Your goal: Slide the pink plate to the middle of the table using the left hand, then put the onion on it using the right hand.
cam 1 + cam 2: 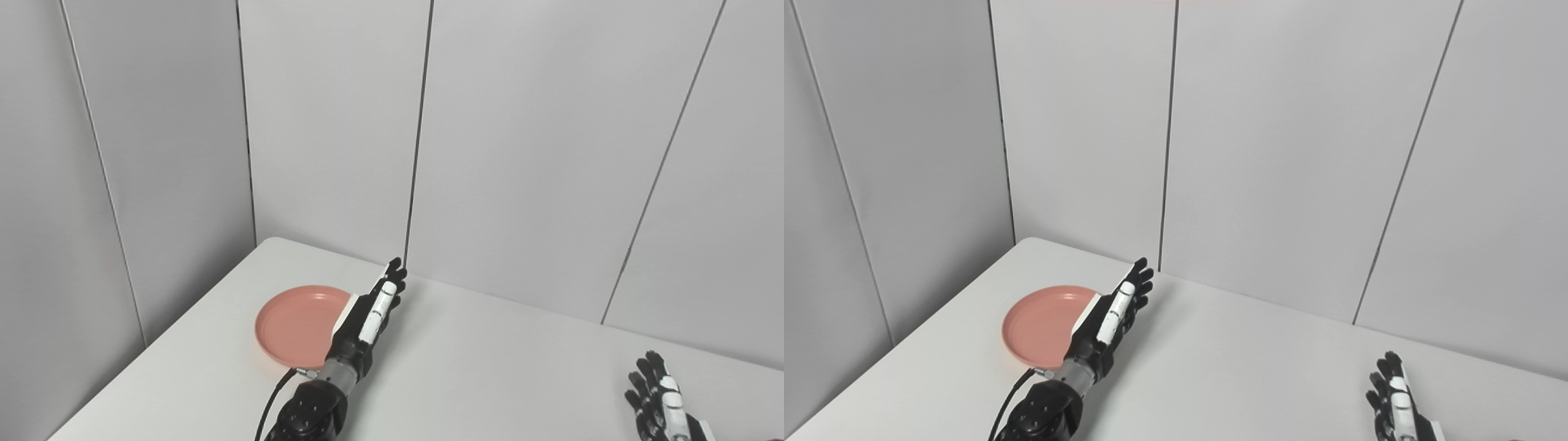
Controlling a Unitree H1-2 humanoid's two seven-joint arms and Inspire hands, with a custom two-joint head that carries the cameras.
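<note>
A round pink plate [294, 324] lies on the white table [490, 367] toward its far left corner. My left hand [370, 312] stretches out over the plate's right rim with its fingers straight and apart, open and holding nothing; it hides that edge of the plate. My right hand [658, 401] hovers over the table's right front, fingers extended and apart, also open and empty. The right eye view shows the same plate [1041, 324], left hand [1111, 315] and right hand [1393, 398]. No onion is visible in either view.
Grey wall panels [520, 153] rise right behind the table's far edge and along its left side. A black cable [272, 398] runs along my left forearm. A sliver of something reddish shows at the bottom right corner of the left eye view.
</note>
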